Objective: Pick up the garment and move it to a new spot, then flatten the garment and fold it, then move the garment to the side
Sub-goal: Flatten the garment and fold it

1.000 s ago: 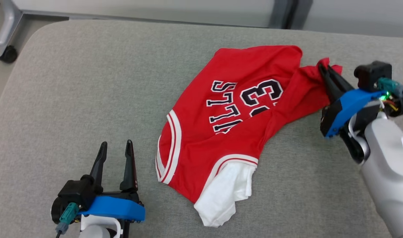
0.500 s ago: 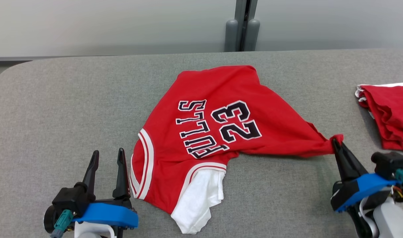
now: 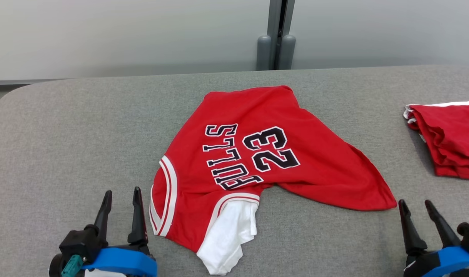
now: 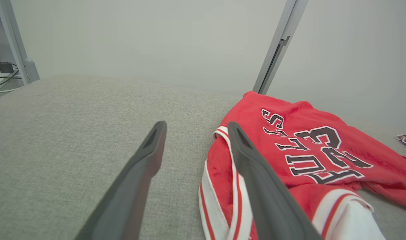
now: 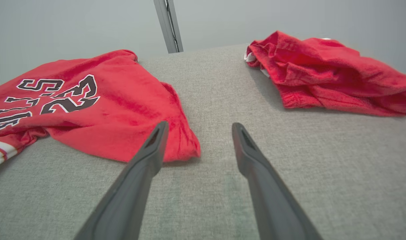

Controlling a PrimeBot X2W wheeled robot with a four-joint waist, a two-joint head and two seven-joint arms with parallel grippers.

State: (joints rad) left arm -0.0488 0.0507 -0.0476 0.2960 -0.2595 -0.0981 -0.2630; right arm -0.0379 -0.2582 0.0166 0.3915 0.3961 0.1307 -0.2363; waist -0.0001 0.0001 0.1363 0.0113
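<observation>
The garment [image 3: 265,161] is a red jersey with black and white lettering and the number 23, white trim and a white inner layer at its near end. It lies rumpled on the grey table [image 3: 65,134], also seen in the left wrist view [image 4: 309,143] and the right wrist view [image 5: 99,110]. My left gripper [image 3: 121,194] stands open at the lower left, just left of the jersey's striped edge, empty. My right gripper [image 3: 414,204] stands open at the lower right, just beyond the jersey's right corner, holding nothing.
A second red garment [image 3: 449,138] lies bunched at the table's right edge, also in the right wrist view [image 5: 326,73]. A grey wall with a vertical metal post [image 3: 276,34] runs behind the table. The table's left corner is rounded.
My right gripper has opened and let go of the jersey's corner, which now lies flat on the table. The gripper has drawn back toward me. The head camera has also shifted.
</observation>
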